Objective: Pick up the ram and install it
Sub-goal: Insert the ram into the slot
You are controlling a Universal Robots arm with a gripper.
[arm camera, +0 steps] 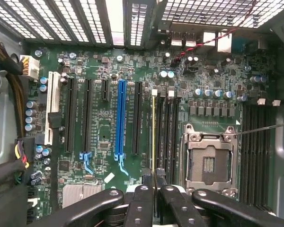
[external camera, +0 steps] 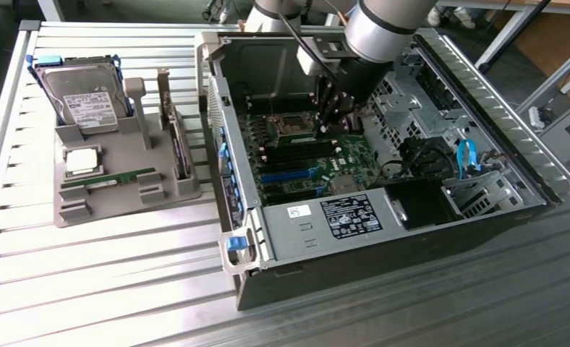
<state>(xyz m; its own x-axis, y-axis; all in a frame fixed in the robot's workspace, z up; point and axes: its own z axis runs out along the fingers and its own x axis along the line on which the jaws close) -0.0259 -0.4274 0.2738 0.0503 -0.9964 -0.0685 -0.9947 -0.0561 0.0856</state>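
Nearest in the exterior view lay bare slats of the tabletop (external camera: 121,289), and on them the open computer case (external camera: 382,278), set toward the tabletop's edge on the exterior view's right. Beside it, toward the edge on the exterior view's left, sat a grey holder (external camera: 121,206) carrying a spare memory stick (external camera: 111,178) lying flat, then the square processor chip (external camera: 80,160), then the hard drive (external camera: 82,97) standing at its far end.

Deeper inside the case lay the motherboard (external camera: 309,163), and above it the hand (external camera: 335,116) reached down from the arm (external camera: 386,29).

In the wrist view the hand (arm camera: 154,182) had its fingers (arm camera: 141,208) drawn together and clamped on the ram (arm camera: 154,137), which showed edge-on as a thin yellow-green line running straight out from between them. So the ram sat directly under the hand, not off to any side. Its long axis ran parallel to the black memory slots (arm camera: 166,132) and to the blue expansion slot (arm camera: 119,118), with the empty processor socket (arm camera: 208,163) just beyond those slots.

The stick appeared lined up over the memory slot nearest the expansion slots. Whether its lower edge was touching that slot or hanging just clear of it, I could not tell.
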